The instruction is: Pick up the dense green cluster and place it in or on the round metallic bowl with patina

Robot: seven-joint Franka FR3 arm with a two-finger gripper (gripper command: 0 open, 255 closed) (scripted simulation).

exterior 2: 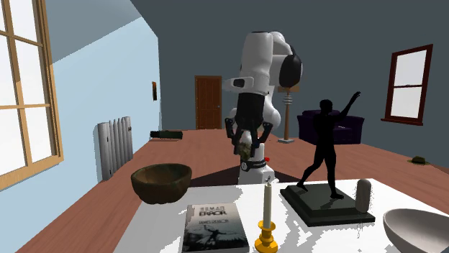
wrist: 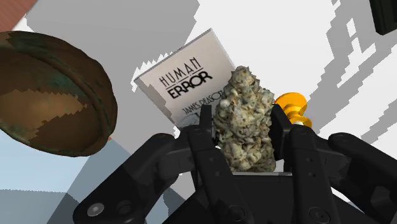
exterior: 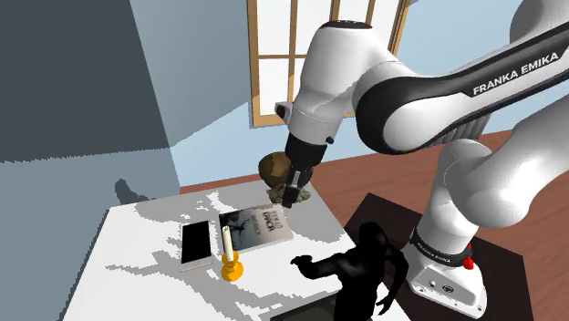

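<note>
— Wrist view, please: what is in your hand?

— My gripper [wrist: 242,127] is clamped on the green cluster [wrist: 245,118], one black finger pressed against each side of it. It hangs in the air above the desk [exterior: 137,239], and nothing but my fingers touches it.

— So the pick is done?

— I judge so. The cluster is off the desk and squarely pinched, as far as I can see. That is the first half.

— And the bowl?

— The bowl [wrist: 51,95], brown with green patches, sits by a corner of the desk, at the edge nearest my stand. I see nothing in it. It lies off to one side of my fingers. What shows beyond the cluster is the book [wrist: 184,76] and the yellow candlestick [wrist: 291,105], not the bowl's hollow.

— How close are you?

— Near. In the shoulder view my hand overlaps the bowl, but that angle is poor for depth, so I cannot tell whether I am just beside the rim or a little short of it.

— What is left?

— The whole second half: carry the cluster sideways until it is over the bowl's opening, lower it, then spread my fingers. The book lies toward the middle of the desk and the candlestick nearer the opposite edge, so I reckon neither stands in the way.
</note>
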